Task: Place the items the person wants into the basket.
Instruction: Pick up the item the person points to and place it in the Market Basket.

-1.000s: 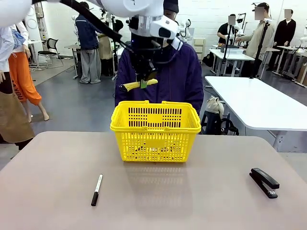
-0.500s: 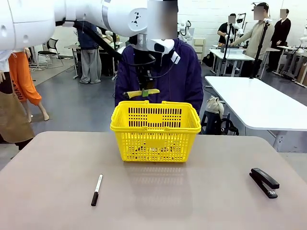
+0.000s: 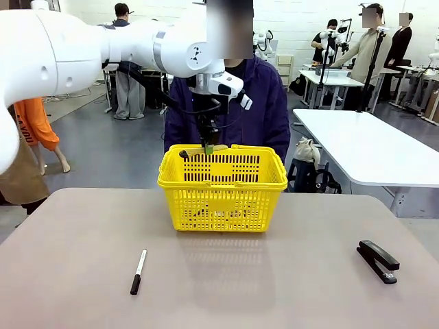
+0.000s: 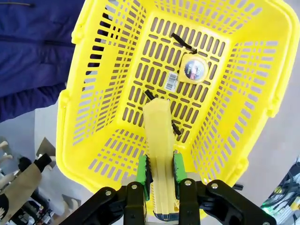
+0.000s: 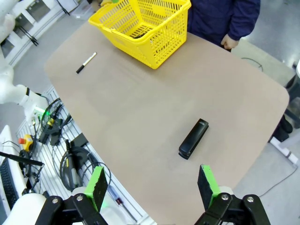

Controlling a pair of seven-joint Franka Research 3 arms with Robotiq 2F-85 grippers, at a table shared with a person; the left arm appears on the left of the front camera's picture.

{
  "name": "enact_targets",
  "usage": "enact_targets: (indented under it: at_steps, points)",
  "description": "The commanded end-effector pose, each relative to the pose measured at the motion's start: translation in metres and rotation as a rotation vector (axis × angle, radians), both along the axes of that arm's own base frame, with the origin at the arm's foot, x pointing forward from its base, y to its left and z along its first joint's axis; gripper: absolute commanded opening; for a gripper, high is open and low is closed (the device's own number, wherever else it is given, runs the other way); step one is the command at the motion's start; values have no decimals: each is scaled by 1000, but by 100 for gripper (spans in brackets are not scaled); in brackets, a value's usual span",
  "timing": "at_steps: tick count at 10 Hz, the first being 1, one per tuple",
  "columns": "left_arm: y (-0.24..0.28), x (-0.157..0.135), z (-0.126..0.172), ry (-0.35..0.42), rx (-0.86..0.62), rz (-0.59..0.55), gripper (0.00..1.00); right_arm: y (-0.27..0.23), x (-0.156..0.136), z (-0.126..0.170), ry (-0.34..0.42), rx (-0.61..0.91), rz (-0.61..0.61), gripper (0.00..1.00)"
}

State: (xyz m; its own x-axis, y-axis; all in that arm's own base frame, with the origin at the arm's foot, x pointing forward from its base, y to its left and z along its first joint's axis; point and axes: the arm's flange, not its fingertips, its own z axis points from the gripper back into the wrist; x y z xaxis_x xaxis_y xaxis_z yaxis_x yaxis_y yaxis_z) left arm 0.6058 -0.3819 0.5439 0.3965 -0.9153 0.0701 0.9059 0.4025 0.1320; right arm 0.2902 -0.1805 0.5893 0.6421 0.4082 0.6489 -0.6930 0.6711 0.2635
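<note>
Utility knife (image 4: 159,140), a light, stiff, smooth plastic bar best pinched across its flat middle, sits clamped between the left gripper (image 4: 161,171) pads just above the basket (image 4: 262,70), while the right gripper (image 5: 152,185) hangs wide open, empty.

A bright workshop with a white brick wall (image 3: 302,20) at twelve o'clock and a grey floor (image 3: 103,147). White tables (image 3: 363,147) stand at two o'clock, a grey chair (image 3: 72,68) at ten o'clock, and a tan tabletop (image 3: 260,281) fills the foreground.
</note>
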Motion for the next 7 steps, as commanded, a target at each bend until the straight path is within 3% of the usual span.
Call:
enact_targets:
  at_steps: [1,7]
  points:
    - [-9,19,-1,30,-1,-27,26,0,1,-1,-23,28,16,100]
    - [-14,35,-52,128,58,25,26,0,1,-1,-23,28,16,100]
